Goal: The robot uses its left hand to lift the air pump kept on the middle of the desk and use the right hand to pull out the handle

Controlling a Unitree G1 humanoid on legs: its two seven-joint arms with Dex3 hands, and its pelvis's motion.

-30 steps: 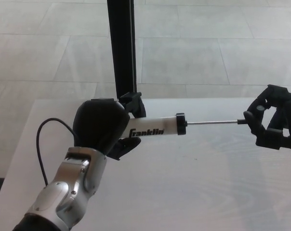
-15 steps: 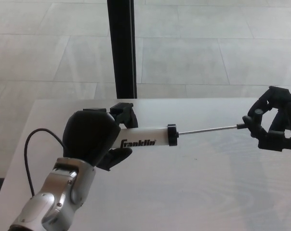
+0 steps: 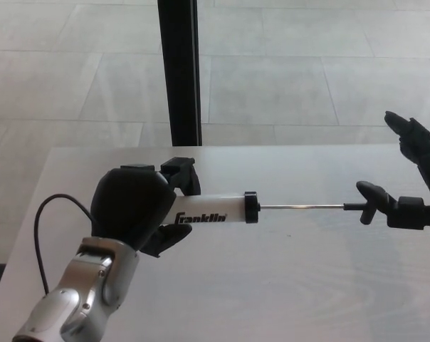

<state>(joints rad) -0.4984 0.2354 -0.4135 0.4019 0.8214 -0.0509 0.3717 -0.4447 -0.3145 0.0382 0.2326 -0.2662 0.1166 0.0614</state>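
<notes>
1. The pump (image 3: pixel 213 212) spans the middle of the desk (image 3: pixel 286 285); its rod (image 3: pixel 300 206) bars the way between both hands.
2. Bare desk lies before the pump.
3. A black post (image 3: pixel 179 71) stands behind the pump.

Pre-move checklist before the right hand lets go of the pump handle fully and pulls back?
1. Left hand shut on the air pump barrel: ok.
2. Pump held off the desk: cannot tell, nothing marks a gap.
3. Rod drawn out of the black cap: ok, a long bare stretch shows.
4. Handle at the rod's end: ok, visible, by the right thumb.
5. Right hand open: ok, fingers spread wide, one raised; whether the thumb touches the handle, cannot tell.
6. Cable looping by the left wrist: ok, apart from the pump.
</notes>
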